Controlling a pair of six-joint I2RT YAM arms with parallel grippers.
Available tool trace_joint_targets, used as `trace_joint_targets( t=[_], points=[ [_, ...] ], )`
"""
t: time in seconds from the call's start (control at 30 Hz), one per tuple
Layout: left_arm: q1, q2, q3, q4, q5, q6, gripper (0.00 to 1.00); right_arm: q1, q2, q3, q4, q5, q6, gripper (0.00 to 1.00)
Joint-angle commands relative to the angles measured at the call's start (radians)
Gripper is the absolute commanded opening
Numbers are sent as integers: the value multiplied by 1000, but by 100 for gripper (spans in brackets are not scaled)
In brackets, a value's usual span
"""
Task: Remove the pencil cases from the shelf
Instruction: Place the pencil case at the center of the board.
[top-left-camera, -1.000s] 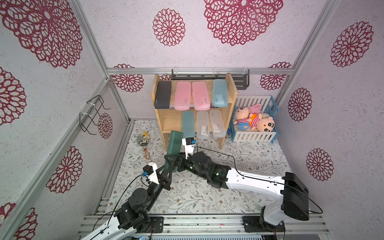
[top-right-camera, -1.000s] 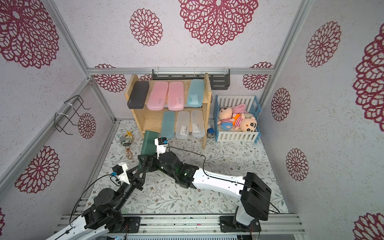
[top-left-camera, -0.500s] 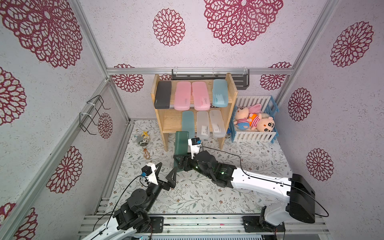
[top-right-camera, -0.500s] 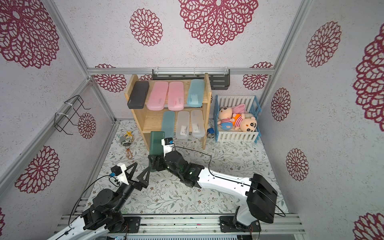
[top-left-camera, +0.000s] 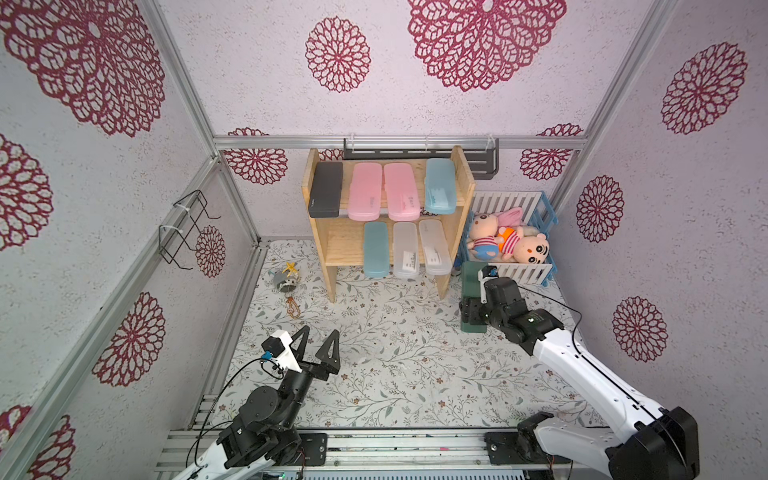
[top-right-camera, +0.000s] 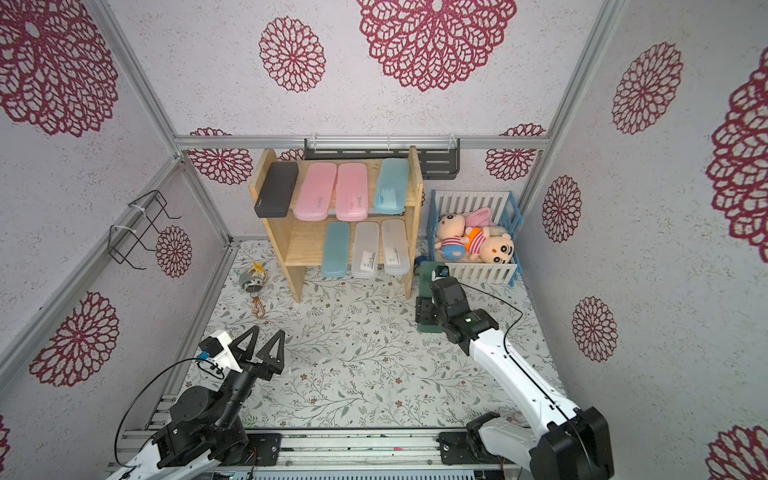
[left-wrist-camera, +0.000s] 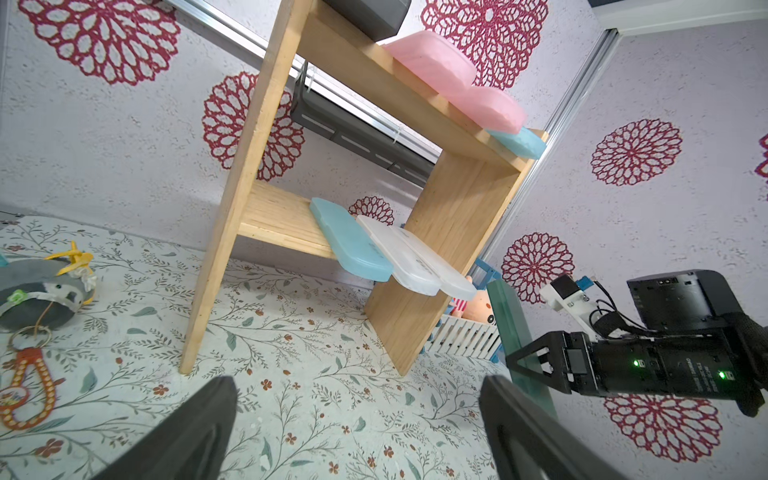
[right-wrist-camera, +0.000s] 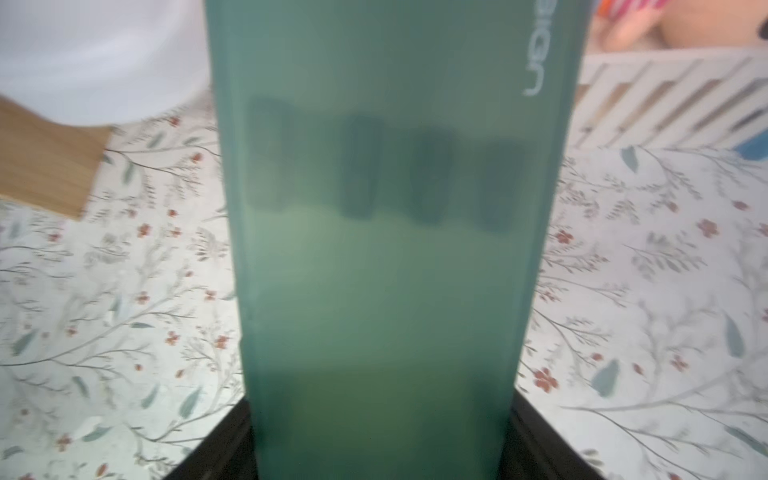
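The shelf (top-left-camera: 341, 245) holds seven pencil cases (top-left-camera: 365, 192), four on the top tier and three below. The slatted crate (top-left-camera: 521, 272) holds plush toys (top-left-camera: 512, 245). Beside it, over the table (top-left-camera: 395, 357), the right tool (top-left-camera: 473, 312) clenches the dark green case (top-left-camera: 470, 277) across its width. It looks rigid, slick and probably light. The left tool (top-left-camera: 320, 332) gapes empty.

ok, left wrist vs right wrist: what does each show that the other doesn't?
Left wrist only: both tiers of the light wooden shelf, its pink plastic pencil cases, the grey plush keychain. Right wrist only: white lettering on the dark green plastic pencil case. Both: that case, the floral table mat, the blue-and-white slatted crate.
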Motion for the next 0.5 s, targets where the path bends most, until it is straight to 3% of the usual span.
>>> trace_joint_targets(
  t=[0.0,0.1,0.23,0.47],
  points=[
    [-10,-7,23,-46,-11,-8,97,-88,60,67,-76,-41,-143,62],
    [-8,0,15,-41,-27,-17,97,-139,145,87,-92,14,-178,62],
    [-8,25,-1,-17,-33,-33,97,-164,234,83,-59,-51,-183,63],
    [-7,76,-1,-9,-30,-46,97,-219,329,40,-29,8,-225,64]
  ],
)
